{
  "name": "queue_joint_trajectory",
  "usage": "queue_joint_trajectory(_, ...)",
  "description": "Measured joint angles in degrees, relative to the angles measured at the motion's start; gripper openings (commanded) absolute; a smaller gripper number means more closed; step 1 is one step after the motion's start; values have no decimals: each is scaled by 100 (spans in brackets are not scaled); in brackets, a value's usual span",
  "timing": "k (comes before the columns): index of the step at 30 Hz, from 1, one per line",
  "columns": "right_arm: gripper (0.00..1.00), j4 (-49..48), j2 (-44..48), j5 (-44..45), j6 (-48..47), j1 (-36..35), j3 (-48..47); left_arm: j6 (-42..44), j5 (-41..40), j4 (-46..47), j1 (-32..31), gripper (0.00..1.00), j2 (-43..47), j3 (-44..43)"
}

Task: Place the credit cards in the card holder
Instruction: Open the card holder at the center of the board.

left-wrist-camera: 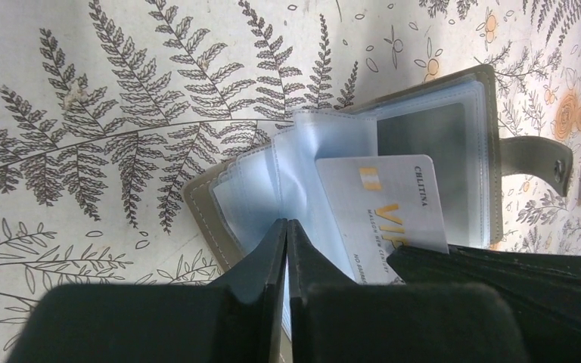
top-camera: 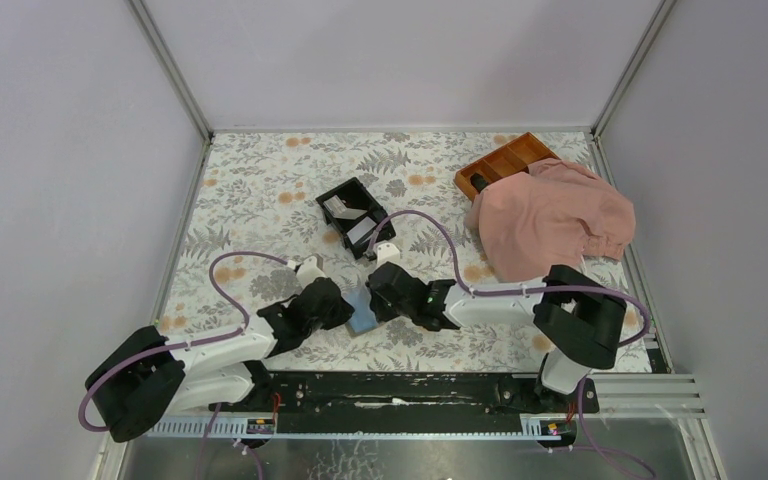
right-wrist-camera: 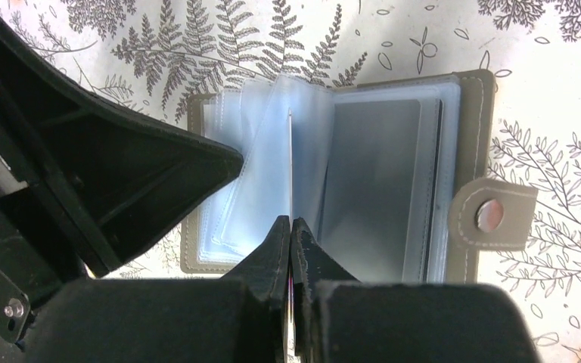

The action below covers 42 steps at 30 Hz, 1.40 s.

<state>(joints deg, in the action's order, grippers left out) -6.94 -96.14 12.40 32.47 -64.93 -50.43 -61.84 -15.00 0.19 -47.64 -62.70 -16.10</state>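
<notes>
A clear sleeve (left-wrist-camera: 310, 144) of the open grey-taupe bifold card holder (top-camera: 362, 314) is being pinched by the left pincer (left-wrist-camera: 287, 224). A white plastic credit card (left-wrist-camera: 393, 204) is being clamped just above it by the right pincer (right-wrist-camera: 290, 219). Should the slick sleeve be lost, the pocket mouth may be missed.

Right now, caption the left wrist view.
Left claw pinches a clear plastic sleeve of the open grey-taupe bifold card holder beside a white VIP card.

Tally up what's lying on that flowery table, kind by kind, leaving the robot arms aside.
Card holder: 1
Credit card at the holder: 1
Black two-compartment box: 1
Orange-brown divided tray: 1
Pink cloth: 1
Total: 5, plus pale cards inside the box, too small to count.
</notes>
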Motion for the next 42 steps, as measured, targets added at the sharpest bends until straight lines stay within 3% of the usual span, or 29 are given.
queue_joint_trajectory(42,0,302,459,472,-201,-7,186,-122,-127,201,-90,0,63,146)
